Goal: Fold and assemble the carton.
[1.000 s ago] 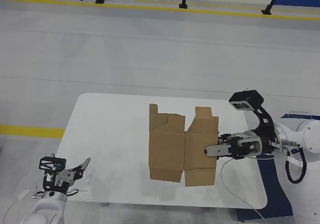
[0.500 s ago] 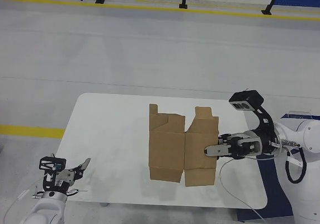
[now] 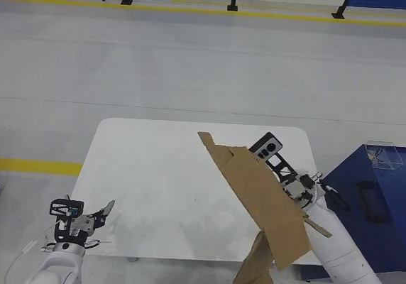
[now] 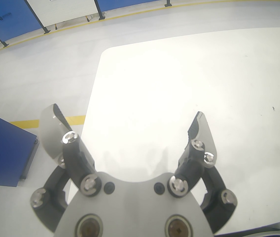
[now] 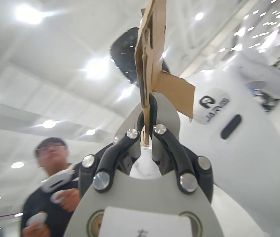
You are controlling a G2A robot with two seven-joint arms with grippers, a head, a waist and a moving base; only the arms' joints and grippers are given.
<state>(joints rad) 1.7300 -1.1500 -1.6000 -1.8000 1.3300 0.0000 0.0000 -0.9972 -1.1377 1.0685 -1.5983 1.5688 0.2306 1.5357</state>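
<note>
1. Top view: the flat brown cardboard carton (image 3: 260, 202) was already held up in the right gripper over the right half of the white round-cornered table (image 3: 146, 177) a second ago. It now hangs tilted on edge over the table's 4 o'clock side. Its upper corner points toward 12 o'clock and its lower end reaches past the near edge. The white right arm (image 3: 331, 245) reached in from 3 o'clock before and now sits at about 5 o'clock behind the sheet. The left gripper (image 3: 93, 213) has not shifted from the table's 8 o'clock corner.
2. Left wrist view: the left gripper's fingers (image 4: 199, 127) are spread wide with nothing between them, and bare table lies beneath.
3. Right wrist view: the right gripper (image 5: 148, 104) has its fingers pinched almost together on the carton's lower edge. The sheet rises straight out of them, and one loose flap (image 5: 177, 92) sticks out sideways.
4. What this means: the pick-up looks done, but the carton is still collapsed flat, so the folding itself is not yet begun. The left gripper is well apart from it and would likely have to come in to open the panels.
</note>
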